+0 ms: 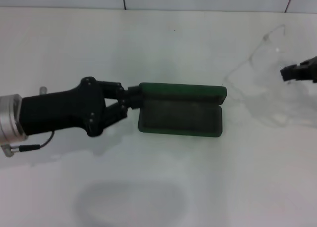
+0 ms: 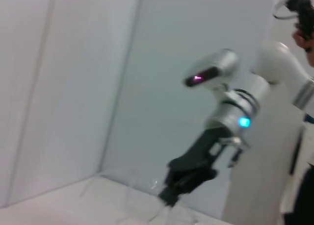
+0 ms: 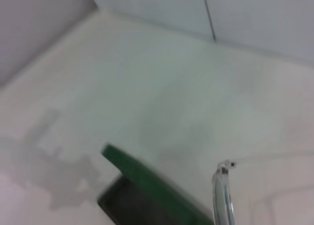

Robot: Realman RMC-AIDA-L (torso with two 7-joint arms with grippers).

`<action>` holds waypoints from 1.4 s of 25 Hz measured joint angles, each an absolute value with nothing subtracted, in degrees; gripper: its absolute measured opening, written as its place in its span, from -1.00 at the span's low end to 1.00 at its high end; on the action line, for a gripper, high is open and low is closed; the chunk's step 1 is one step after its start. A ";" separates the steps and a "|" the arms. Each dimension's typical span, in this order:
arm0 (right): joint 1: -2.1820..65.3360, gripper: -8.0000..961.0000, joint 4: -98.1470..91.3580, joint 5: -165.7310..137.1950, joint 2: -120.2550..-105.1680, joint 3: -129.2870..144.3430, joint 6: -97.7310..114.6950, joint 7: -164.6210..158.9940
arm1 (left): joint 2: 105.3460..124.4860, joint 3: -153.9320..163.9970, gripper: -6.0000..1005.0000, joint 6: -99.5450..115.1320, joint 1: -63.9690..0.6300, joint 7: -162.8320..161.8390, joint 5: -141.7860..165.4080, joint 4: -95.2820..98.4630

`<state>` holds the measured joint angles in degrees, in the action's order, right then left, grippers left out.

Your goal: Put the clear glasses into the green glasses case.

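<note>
Glasses (image 1: pixel 262 73) hang at the far right of the head view, lifted off the white bench (image 1: pixel 158 187), well apart from the case (image 1: pixel 179 111). Right claw (image 1: pixel 292 72) pinches them at one side, only its black tip in frame, rest cut off by the edge. Frame is see-through, so only faint outlines show; exact tilt and whether the arms are folded are hard to tell.

Case is held up over mid-bench, open, lid standing up along the far side, dark lining up. Left claw (image 1: pixel 130 99) is at the case's left end, jaws gripping it from the side, holding the case up off the bench.

Step, as I judge it: carry phase, glasses grasped and raised, not yet over the case. Next move calls for bringing them left across the gap, lining their long side with the case's length, then lowering into the lining before letting go. Left claw needs to hold the case steady.

Left wrist view shows the right arm farther off above the bench, the faint glasses in its claw, and part of a person at the right edge. Right wrist view shows the green lid edge (image 3: pixel 147 181) and one clear arm tip (image 3: pixel 223 186), no fingers.
</note>
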<state>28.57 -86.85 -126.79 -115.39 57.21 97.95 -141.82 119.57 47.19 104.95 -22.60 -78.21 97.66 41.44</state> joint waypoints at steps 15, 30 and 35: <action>16.99 -0.88 -87.30 -101.96 -115.44 51.91 105.21 -107.92 | 119.46 45.29 -0.69 101.33 -21.66 -82.06 90.52 40.83; 18.68 -0.88 -73.57 -95.15 -115.52 49.00 117.38 -88.66 | 119.54 45.24 -0.70 100.51 -23.96 -82.24 86.13 40.74; 19.42 -0.88 -73.47 -94.82 -115.65 49.95 118.52 -87.93 | 119.61 45.32 -0.70 100.53 -24.02 -82.04 85.08 40.71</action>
